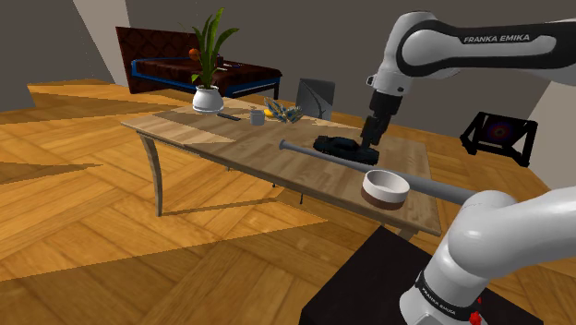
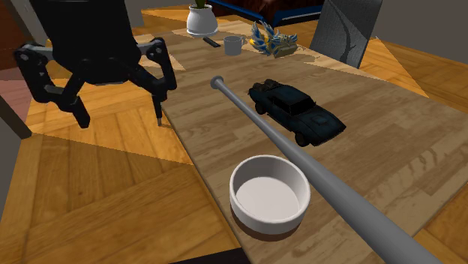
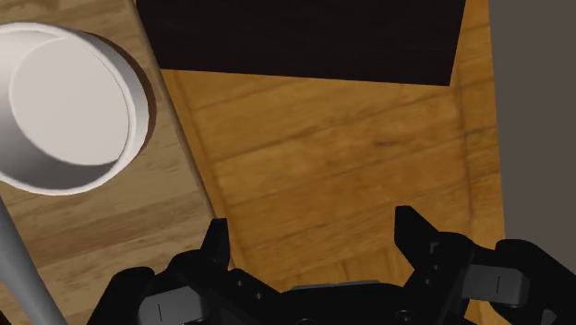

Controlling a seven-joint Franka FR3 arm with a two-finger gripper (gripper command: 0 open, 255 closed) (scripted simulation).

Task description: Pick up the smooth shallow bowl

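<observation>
The end effector [image 3: 313,223] is hanging in the air, clear of the counter [image 1: 212,138], with its fingers spread apart and gripping nothing. Wooden floor [image 3: 323,138] is showing past the gap between them. The white bowl [image 1: 386,188] with a brown base is sitting upright near the counter's edge, lower than the end effector and off to one side, outside both fingers. A grey bat [image 2: 300,161] is lying just beside the bowl, and a black toy car [image 2: 296,112] is resting beyond the bat.

"FRANKA EMIKA" on the white arm's upper link [image 1: 496,38], again on its lower link [image 1: 438,295]
</observation>
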